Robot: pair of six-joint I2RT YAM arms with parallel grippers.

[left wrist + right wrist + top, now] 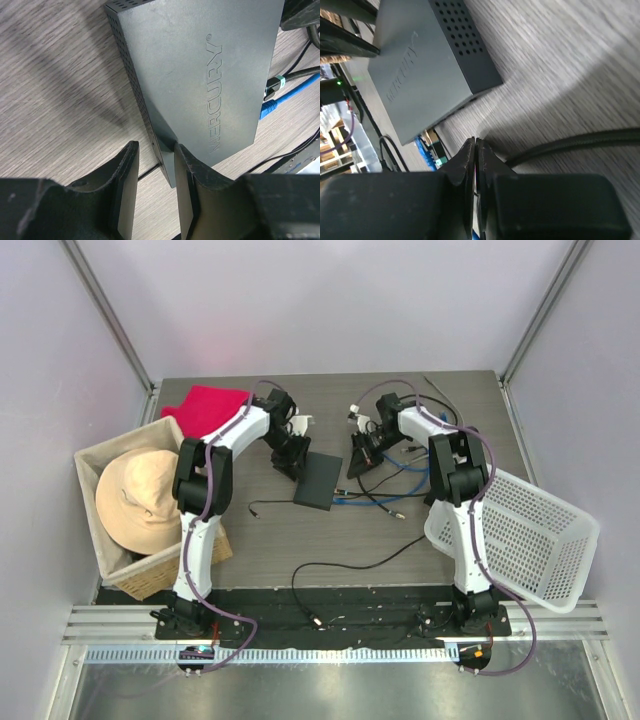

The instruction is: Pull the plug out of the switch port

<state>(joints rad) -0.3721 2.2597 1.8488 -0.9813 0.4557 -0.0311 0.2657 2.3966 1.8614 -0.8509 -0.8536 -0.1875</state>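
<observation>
Roughly mid-table (330, 400), the switch (318, 480) lies flat with its lettered face up, between the 2 arms. At its left edge the left gripper (156, 146) is partly open and straddles one corner of the box. One of its fingers (122, 190) stands just off the perforated side wall, and the other overlaps the top face. The wrist view does not show whether either finger presses on the box.

On the switch's opposite long edge a blue plug (268, 106) meets the box, its blue cable trailing away from it. A second plug with a teal collar (274, 85), on a black cable, sits just beside the blue one. The sockets themselves are hidden from this angle.

Just off the switch's right edge hovers the right gripper (475, 142). Its 2 fingers are pressed together with only a hairline between them, and nothing is visibly caught there.

Well to the left of the switch, a wicker basket (95, 455) holds a tan hat (135, 500), with a red cloth (205, 405) behind it. Well to the switch's right sits a white mesh basket (540, 540).
</observation>
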